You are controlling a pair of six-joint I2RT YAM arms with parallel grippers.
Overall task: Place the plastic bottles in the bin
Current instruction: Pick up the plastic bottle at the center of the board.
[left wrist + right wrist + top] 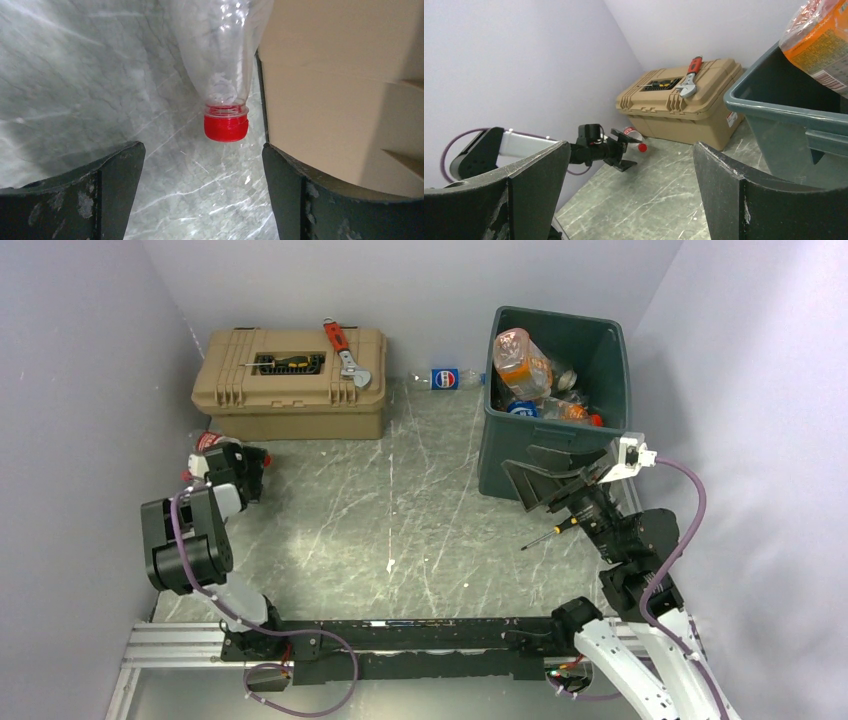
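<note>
A clear bottle (220,50) with a red cap (226,127) lies on the table against the tan toolbox (340,75). My left gripper (202,165) is open, and the cap sits just beyond its fingertips, untouched. From above, this bottle (208,440) shows its red label and red cap around the left gripper (256,472). The dark bin (555,455) at the back right holds several bottles (525,365), one with an orange label (819,40). Another bottle (450,378) with a blue label lies at the back wall. My right gripper (528,488) hangs open and empty before the bin's front wall.
The tan toolbox (290,380) stands at the back left with a red wrench (345,348) and a screwdriver (285,362) on its lid. A small yellow-handled screwdriver (548,532) shows near the right arm. Purple walls close in on three sides.
</note>
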